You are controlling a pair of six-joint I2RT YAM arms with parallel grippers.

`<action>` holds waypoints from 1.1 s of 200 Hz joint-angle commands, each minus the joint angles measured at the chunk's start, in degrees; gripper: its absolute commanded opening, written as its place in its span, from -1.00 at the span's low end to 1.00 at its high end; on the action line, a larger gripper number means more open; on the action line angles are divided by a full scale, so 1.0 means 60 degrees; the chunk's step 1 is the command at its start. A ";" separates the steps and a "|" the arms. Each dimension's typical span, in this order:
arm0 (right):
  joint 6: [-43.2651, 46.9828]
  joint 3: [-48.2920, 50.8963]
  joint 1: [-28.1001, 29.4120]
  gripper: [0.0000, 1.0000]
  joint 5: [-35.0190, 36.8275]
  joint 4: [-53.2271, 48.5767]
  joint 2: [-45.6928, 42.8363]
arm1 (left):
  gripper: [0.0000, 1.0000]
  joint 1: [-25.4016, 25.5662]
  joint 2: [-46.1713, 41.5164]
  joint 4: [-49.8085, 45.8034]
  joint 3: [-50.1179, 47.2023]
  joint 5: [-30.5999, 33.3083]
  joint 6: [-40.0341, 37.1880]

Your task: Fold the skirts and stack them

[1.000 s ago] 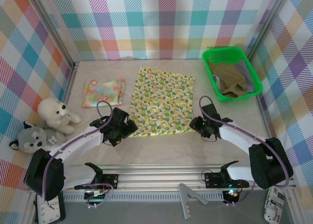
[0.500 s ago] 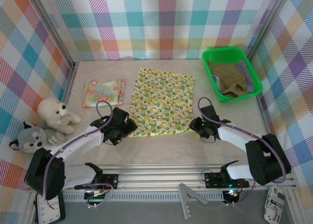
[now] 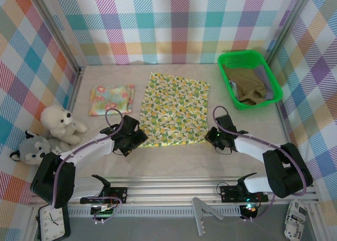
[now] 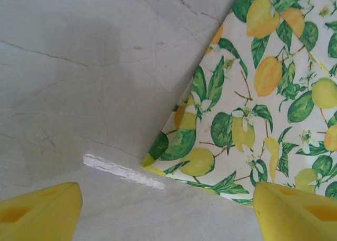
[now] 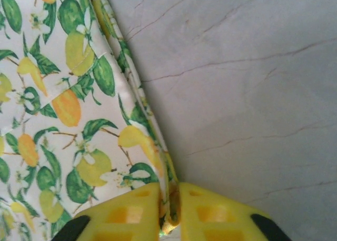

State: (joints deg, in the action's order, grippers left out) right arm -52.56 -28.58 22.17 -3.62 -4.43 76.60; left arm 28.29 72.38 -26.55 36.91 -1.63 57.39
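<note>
At centre of surface (image 3: 174, 162), yellow-green floral skirt (image 3: 174, 109) lies flat. Right pincer (image 5: 169, 209) clamped on its near right corner; left pincer (image 4: 168, 209) gaping, empty, at near left corner. Recommend: seat left grip fully, then lift both corners evenly.

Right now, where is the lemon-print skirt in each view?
Top external: lemon skirt spread flat mid-table, between the two arms.
Left wrist: lemon skirt covers the right half, its near corner pointing to the lower left.
Right wrist: lemon skirt covers the left half, its edge pinched by the right end effector.
Shared landmark: the pale tabletop along the skirt's edge.
</note>
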 commanded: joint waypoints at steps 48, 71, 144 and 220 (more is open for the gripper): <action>-0.0145 0.0141 0.0025 -1.00 -0.0261 0.0194 -0.0758 | 0.17 -0.0190 0.0795 0.0431 0.0012 -0.0527 -0.0101; -0.0134 0.0185 0.0020 -1.00 -0.0232 0.0180 -0.0727 | 0.06 -0.0233 0.0915 0.0758 0.0002 -0.0148 -0.0076; -0.0174 0.0304 0.0024 -1.00 -0.0109 0.0167 -0.0768 | -0.21 -0.0242 0.1608 0.1073 0.0174 -0.0636 -0.0346; -0.0390 0.0564 0.0025 -1.00 -0.0426 -0.0350 -0.1862 | -1.00 -0.0243 0.0809 0.0290 0.0019 -0.0828 -0.0201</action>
State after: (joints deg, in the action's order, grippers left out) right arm -53.76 -26.55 22.17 -4.60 -4.38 68.29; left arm 26.98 80.16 -22.44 37.45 -5.45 55.51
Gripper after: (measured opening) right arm 0.054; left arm 0.046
